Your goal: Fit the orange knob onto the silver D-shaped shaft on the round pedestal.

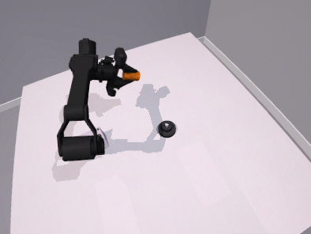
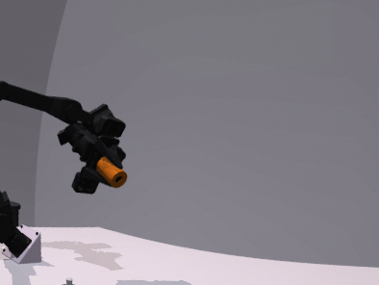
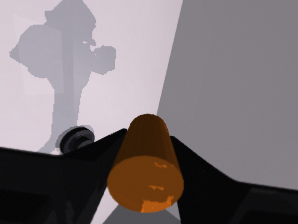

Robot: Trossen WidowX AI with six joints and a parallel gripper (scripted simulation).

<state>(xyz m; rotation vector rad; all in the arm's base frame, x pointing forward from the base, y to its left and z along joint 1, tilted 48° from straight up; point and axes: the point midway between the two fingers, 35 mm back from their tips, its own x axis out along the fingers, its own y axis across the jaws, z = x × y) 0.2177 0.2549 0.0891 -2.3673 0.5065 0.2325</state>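
1. An orange knob (image 1: pixel 131 75) (image 2: pixel 112 172) (image 3: pixel 150 145) hangs in the air, clenched between the fingers of the gripper (image 1: pixel 129 77) (image 2: pixel 110 169) (image 3: pixel 147 136), high over the pale table (image 1: pixel 237 158) (image 2: pixel 192 270) (image 3: pixel 140 30). The fingers press its sides, which leaves both ends uncovered.

2. The knob tilts, its outer end aimed down and to the right in the exterior view. That end shows a dark hole (image 2: pixel 118 178), too small there to read its flat side. The slant probably serves to bring the hole into sight, so its flat can be judged ahead of the fit.

3. The round pedestal (image 1: pixel 162 133) (image 3: pixel 76 140) stands to the right and nearer in the top view, well apart from the knob. Its shaft (image 1: pixel 166 125) (image 2: pixel 69 280) points upward, ready for a knob lowered from above; which way its flat faces cannot be told.

4. The fit has yet to begin. The knob would need turning upright, hole down, then carrying across and rotating until the flats agree. Pushed down misaligned, it could jam on the shaft's top or slip in the fingers.
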